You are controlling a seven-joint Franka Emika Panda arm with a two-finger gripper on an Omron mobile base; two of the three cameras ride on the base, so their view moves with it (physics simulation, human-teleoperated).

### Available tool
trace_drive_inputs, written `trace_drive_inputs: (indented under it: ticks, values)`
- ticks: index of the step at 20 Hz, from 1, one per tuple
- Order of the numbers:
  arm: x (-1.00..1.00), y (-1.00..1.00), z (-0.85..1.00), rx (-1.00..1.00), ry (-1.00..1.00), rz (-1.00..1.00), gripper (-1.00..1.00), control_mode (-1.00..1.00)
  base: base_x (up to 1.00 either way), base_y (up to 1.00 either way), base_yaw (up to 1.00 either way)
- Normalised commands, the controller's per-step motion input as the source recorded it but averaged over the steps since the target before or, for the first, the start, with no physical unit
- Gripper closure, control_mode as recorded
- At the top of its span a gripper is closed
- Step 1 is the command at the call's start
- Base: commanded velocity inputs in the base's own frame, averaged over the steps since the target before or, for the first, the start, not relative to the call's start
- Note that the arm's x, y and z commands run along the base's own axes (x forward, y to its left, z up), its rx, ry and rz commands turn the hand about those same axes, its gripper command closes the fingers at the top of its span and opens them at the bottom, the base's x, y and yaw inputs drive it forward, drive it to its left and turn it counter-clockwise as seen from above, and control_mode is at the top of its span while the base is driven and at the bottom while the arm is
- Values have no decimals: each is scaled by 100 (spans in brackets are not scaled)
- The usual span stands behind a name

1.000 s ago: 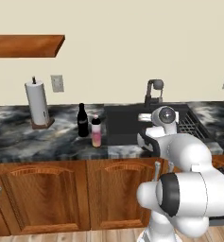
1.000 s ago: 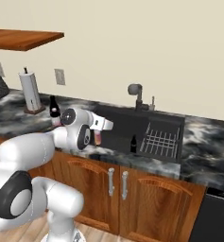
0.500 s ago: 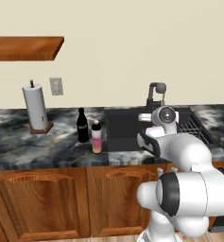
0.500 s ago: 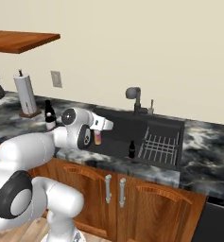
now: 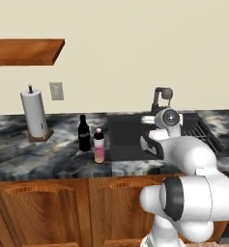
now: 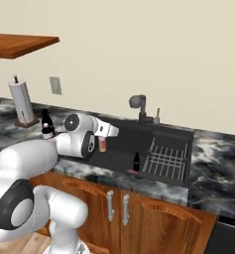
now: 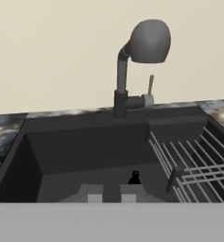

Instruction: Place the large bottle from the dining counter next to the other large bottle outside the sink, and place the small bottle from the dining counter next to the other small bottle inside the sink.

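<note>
the large bottle [image 5: 99,147], pink fading to orange at its base, stands upright on the marbled counter [image 5: 48,154] just left of the sink [image 5: 130,144], near the counter's front edge. the other large bottle [image 5: 84,134], all black and slim, stands just beside it on its left, a little farther back; i cannot tell whether the two touch. in the right base view the black one [image 6: 46,124] shows behind my arm, and the small bottle in my gripper peeks out under my wrist.

inside the sink [image 6: 119,149] a small bottle [image 6: 136,161] with a dark cap stands upright on the basin floor, close to the front wall and just left of the ridged drainer [image 6: 166,158]. in the hand view its dark cap [image 7: 134,178] shows low in the basin, beside the drainer bars [image 7: 189,160].

my gripper [image 7: 111,194] is closed with its two tips close together, gripping the small pink-orange bottle, and it points over the basin toward the black faucet [image 7: 132,71] at the back rim. in the left base view my hand [image 5: 152,144] hangs over the basin's middle.

farther left on the counter a paper towel roll [image 5: 34,113] stands upright at the back edge near the wall, well apart from the bottles, with a wall outlet [image 5: 56,90] beside it and a wooden shelf [image 5: 24,50] above. wooden cabinet doors [image 5: 48,212] run below the counter.
</note>
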Motion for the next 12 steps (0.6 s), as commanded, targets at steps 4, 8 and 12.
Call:
trace_drive_inputs:
  ticks: [4, 8, 12]
  values:
    - [0, 0, 0, 0, 0, 0, 100, 100, 32, 9, 1]
    - [0, 0, 0, 0, 0, 0, 100, 100, 33, 11, 2]
    - [0, 0, 0, 0, 0, 0, 100, 100, 38, 9, 1]
